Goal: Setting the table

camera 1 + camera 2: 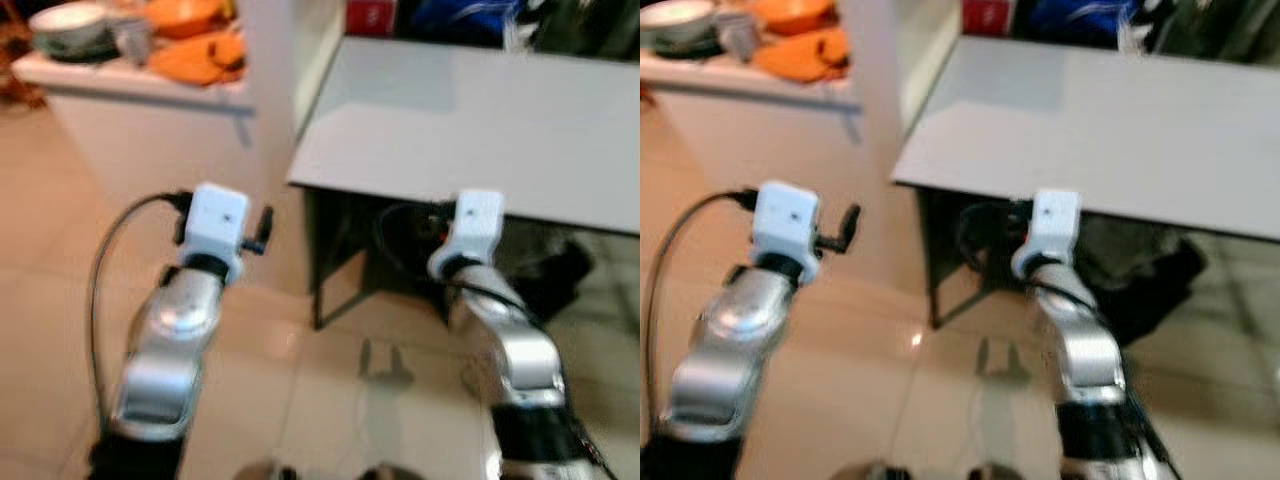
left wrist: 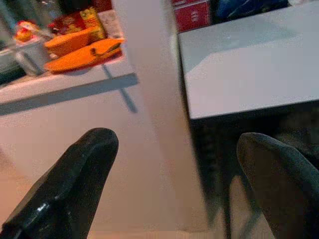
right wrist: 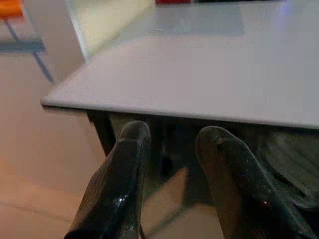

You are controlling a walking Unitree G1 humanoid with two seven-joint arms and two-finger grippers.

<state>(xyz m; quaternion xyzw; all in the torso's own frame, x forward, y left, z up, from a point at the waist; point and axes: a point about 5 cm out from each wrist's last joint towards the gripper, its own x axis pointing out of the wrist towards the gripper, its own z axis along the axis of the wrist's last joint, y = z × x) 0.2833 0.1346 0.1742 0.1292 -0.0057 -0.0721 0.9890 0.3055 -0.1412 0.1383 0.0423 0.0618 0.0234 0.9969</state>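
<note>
Evidently little of the setting has been done: the grey table point(image 1: 480, 130), seen ahead and to the right, carries no dishes on the part of its top that is shown, only a red box point(image 1: 372, 16) and some dark blue things at its far edge. The tableware is gathered on a white counter point(image 1: 150, 85) at the far left, well apart from the table: a pale bowl point(image 1: 68, 27), an orange bowl point(image 1: 183, 14) and a flatter orange dish point(image 1: 200, 58) can be made out, though blur hides their details. Nothing is carried by either arm. The left gripper point(image 2: 174, 184) is held with its fingers wide apart and empty, aimed between the counter and the table corner. The right gripper point(image 3: 167, 169) is held near the table's near edge with its fingers close together but a narrow gap between them, and nothing is clamped. By this showing, fetching the dishes from the counter and laying them on the table is judged to remain entirely undone.
</note>
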